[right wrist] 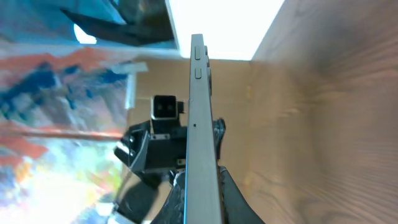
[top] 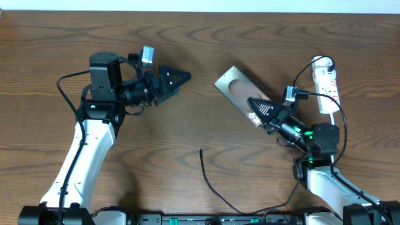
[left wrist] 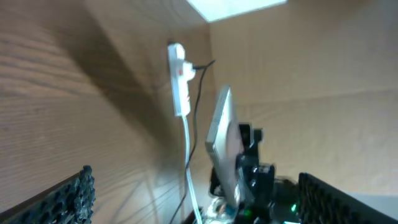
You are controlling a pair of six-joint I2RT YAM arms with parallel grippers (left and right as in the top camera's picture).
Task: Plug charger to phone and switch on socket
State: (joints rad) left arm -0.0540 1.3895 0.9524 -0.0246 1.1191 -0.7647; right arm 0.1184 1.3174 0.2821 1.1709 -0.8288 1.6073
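Observation:
The silvery phone (top: 236, 87) is held roughly flat above the table, with my right gripper (top: 256, 105) shut on its lower end. In the right wrist view the phone's (right wrist: 199, 93) thin side runs straight up between the two fingers (right wrist: 231, 193). The charger's black cable (top: 215, 187) lies loose on the table, its tip (top: 200, 150) pointing away from me, below and left of the phone. At the far right lies the white socket strip (top: 326, 80), also visible in the left wrist view (left wrist: 178, 78). My left gripper (top: 182, 78) hovers open and empty, left of the phone (left wrist: 221, 134).
A white cord (top: 340, 115) and a black lead (top: 303, 74) run from the strip past the right arm (top: 322, 140). The wooden table (top: 206, 37) ends at a pale strip along the back. A black rail (top: 206, 219) lines the front edge.

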